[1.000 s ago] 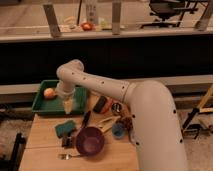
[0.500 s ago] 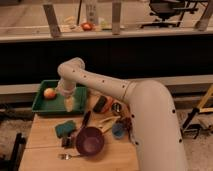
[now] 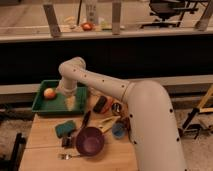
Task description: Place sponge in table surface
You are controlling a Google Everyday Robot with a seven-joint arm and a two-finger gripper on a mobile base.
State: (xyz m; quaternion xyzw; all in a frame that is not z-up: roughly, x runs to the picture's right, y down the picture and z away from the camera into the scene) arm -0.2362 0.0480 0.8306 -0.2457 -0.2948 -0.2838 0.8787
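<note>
The gripper (image 3: 70, 103) sits low in the green tray (image 3: 38, 109) on the desk (image 3: 45, 154), near an apple (image 3: 49, 93); jaws open or closed, I cannot tell.

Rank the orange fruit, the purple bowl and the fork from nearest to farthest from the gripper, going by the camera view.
The gripper hangs inside the green tray.
1. orange fruit: beside it, in the same tray.
2. purple bowl: out on the table surface, toward the camera.
3. fork: at the table's front edge, beyond the bowl.
</note>
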